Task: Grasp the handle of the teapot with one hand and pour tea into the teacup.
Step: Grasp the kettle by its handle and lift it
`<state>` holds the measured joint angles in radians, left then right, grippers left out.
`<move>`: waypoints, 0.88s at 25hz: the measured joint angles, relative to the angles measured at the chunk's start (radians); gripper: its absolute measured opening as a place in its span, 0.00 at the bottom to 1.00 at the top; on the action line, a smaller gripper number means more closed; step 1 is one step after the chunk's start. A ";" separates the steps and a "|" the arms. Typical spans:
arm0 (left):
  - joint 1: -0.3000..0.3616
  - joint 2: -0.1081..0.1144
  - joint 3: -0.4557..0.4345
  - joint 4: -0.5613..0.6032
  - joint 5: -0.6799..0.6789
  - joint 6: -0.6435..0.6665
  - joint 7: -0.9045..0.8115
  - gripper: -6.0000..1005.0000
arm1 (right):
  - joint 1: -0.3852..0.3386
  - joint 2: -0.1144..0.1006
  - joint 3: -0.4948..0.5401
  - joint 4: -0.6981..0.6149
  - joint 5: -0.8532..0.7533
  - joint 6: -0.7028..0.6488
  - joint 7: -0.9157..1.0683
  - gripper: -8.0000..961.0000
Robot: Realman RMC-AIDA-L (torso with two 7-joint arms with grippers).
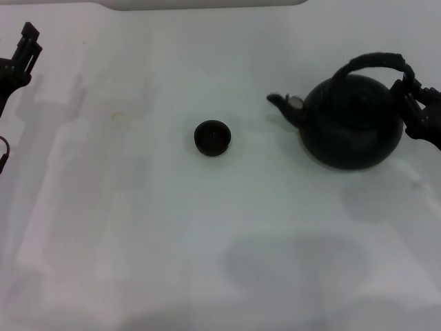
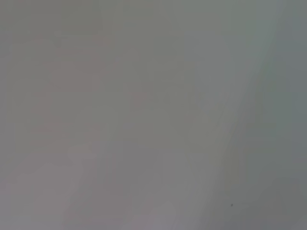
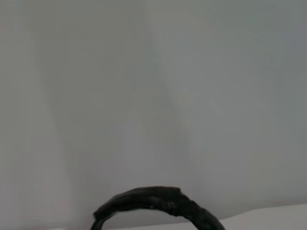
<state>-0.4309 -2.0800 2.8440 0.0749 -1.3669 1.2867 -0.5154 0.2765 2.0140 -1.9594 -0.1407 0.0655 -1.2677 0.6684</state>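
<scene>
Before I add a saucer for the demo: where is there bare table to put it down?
The table is bare along the whole near edge and between the teacup and the parked left gripper. It is crowded on the right, where the right gripper sits against the teapot by its handle.

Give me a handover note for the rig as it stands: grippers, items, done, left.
Right gripper: at the right end of the handle; whether it has closed on it is unclear.
Left gripper: parked at the far left, holding nothing.
Teapot: upright on the table, spout towards the teacup, well apart from it.
Done: approach to the handle.
Left: confirm the grasp, lift, carry over, pour.
</scene>
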 joint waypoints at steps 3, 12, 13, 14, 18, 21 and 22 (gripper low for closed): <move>0.000 0.000 0.000 0.003 0.000 -0.002 0.000 0.77 | 0.004 -0.001 -0.003 0.004 -0.002 -0.001 0.007 0.34; 0.000 0.002 0.000 0.008 0.000 -0.005 0.000 0.77 | 0.006 -0.001 0.003 -0.007 0.002 -0.038 0.008 0.21; 0.000 0.002 0.000 0.008 0.000 -0.005 0.000 0.77 | 0.008 -0.002 0.003 -0.014 0.003 -0.039 0.008 0.21; 0.000 0.002 0.000 0.008 0.000 -0.005 0.000 0.77 | 0.010 -0.002 0.004 -0.022 0.003 -0.039 0.008 0.21; 0.002 0.001 0.000 0.008 0.000 -0.006 0.000 0.77 | 0.033 -0.003 0.005 -0.051 0.001 -0.034 0.003 0.21; 0.005 0.000 0.000 0.010 0.000 -0.006 0.000 0.77 | 0.064 -0.003 0.002 -0.057 -0.001 -0.025 -0.007 0.21; 0.006 0.000 0.000 0.011 0.000 -0.006 0.000 0.77 | 0.075 -0.003 0.000 -0.057 -0.001 -0.022 -0.012 0.21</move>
<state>-0.4252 -2.0798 2.8440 0.0855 -1.3668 1.2808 -0.5154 0.3517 2.0110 -1.9592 -0.1979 0.0641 -1.2896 0.6562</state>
